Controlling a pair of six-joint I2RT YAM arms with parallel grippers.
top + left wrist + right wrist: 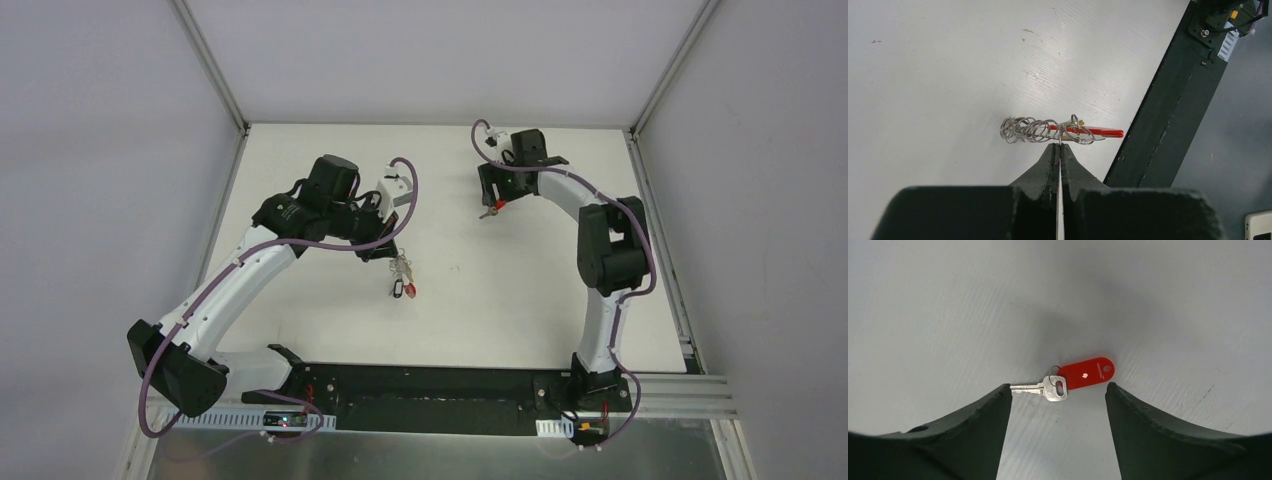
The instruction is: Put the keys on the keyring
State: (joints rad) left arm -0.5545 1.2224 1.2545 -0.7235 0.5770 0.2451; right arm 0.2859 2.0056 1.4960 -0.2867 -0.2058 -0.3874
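Bright, even overhead lighting; soft shadow on tabletop (1088, 315), upper centre; right pincer (1058, 386) dark, slightly blurred, lower frame.

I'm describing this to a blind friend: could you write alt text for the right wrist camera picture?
A small silver key joined to a red oval plastic tag lies on a white table, between the open black fingers of the right gripper.

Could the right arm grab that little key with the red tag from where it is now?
Probably yes. The right end effector is open, with the key and its red tag lying on the table at the gap between its fingertips, and nothing covers them.
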